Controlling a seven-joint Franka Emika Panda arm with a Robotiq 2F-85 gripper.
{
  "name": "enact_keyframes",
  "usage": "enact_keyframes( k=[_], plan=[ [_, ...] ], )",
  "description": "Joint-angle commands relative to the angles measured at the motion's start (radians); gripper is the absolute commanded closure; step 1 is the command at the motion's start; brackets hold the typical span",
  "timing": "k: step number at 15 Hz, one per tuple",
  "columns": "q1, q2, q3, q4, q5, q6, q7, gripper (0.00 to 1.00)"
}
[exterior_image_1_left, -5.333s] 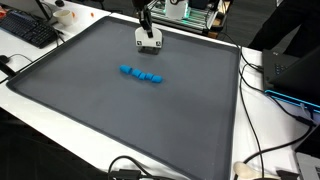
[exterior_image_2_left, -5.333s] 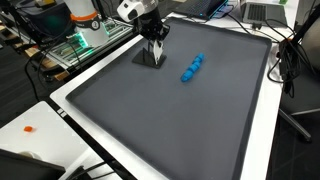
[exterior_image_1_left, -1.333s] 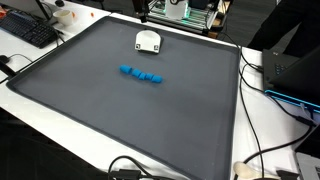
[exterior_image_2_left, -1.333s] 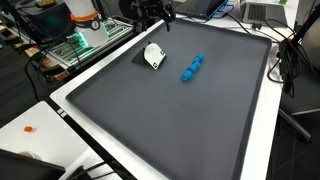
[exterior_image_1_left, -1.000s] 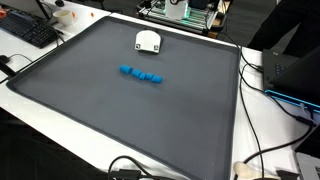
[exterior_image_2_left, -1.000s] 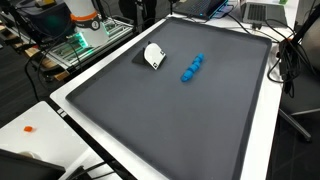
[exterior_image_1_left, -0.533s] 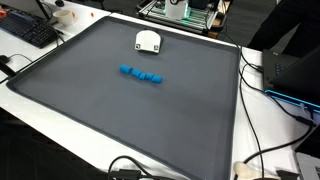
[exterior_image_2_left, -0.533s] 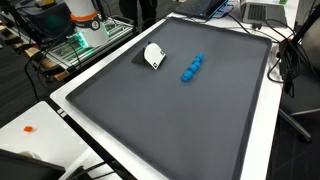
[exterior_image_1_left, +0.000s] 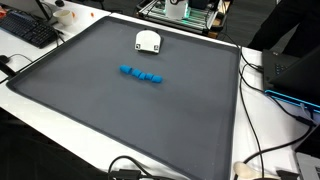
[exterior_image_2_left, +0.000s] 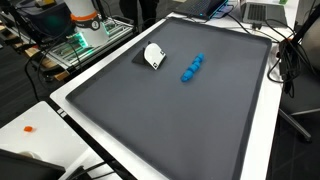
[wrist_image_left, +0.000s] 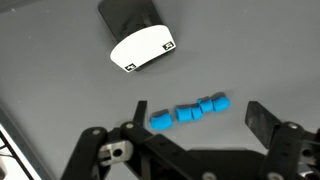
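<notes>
Claw (wrist_image_left: 197, 120) jaws apart above mat (wrist_image_left: 60, 130); blocks (wrist_image_left: 188, 112) lay mid-mat, white box (wrist_image_left: 140, 45) at their 11 o'clock. Blocks prob. light, stiff, slick plastic; best gripped across row's narrow width

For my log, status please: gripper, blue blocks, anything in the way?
Gripper open, empty, above the blocks. They lie in a row on the mat, untouched. White object apart, nothing blocking.

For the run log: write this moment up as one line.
gripper: open, empty, raised | in line with it: row of blue blocks | nearby: white-and-black device, apart from the blocks | surface: gray mat
</notes>
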Motion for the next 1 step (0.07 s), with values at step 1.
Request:
enact_keyframes(
  k=[1],
  plan=[
    [-0.001,0.000,0.001,0.001,0.000,-0.002,-0.001,0.00]
  ],
)
